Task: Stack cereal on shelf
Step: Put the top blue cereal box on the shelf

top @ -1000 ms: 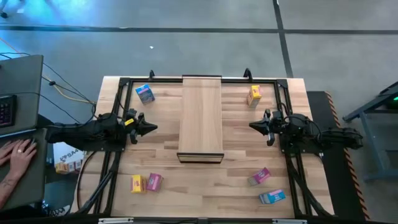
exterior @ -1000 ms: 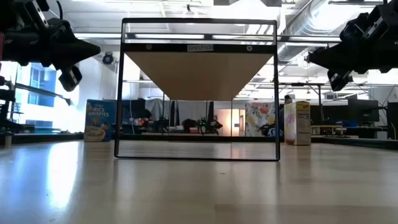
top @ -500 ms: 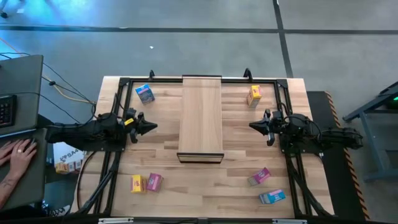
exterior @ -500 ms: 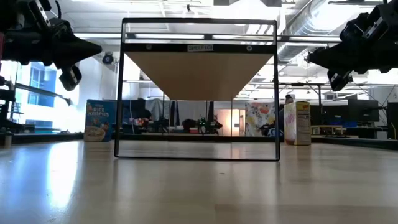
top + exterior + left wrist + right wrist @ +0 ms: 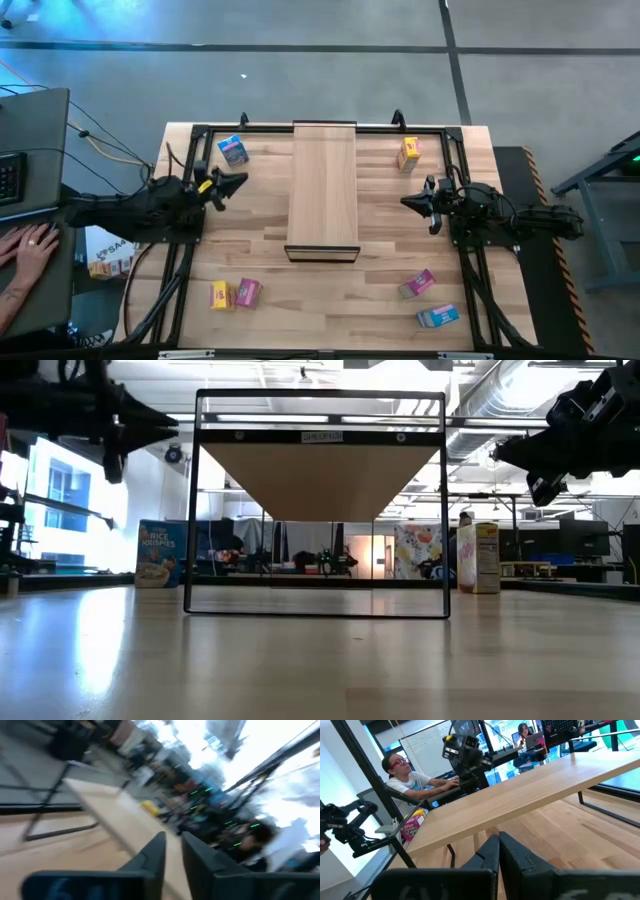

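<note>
The shelf (image 5: 323, 185), a pale wood plank, sits raised on a black frame (image 5: 320, 610) at the table's middle. Small cereal boxes stand loose on the tabletop. A blue one (image 5: 233, 150) is at the far left and a yellow one (image 5: 408, 153) at the far right. A yellow one (image 5: 219, 294) and a pink one (image 5: 247, 292) are at the near left. A pink one (image 5: 417, 283) and a blue one (image 5: 437, 316) are at the near right. My left gripper (image 5: 238, 182) hovers left of the shelf, slightly open (image 5: 173, 842) and holding nothing. My right gripper (image 5: 405, 202) waits right of the shelf, shut (image 5: 498, 841).
A black frame (image 5: 200, 130) runs around the work area. Left of the table a person's hand (image 5: 30, 245) rests at a desk beside a keyboard. Bare tabletop lies between the shelf and each arm.
My left gripper has risen and swung its tip toward the table's far edge, nearer the far-left blue box; in the low view it now stands higher. The boxes, the shelf and my right arm have kept still.
</note>
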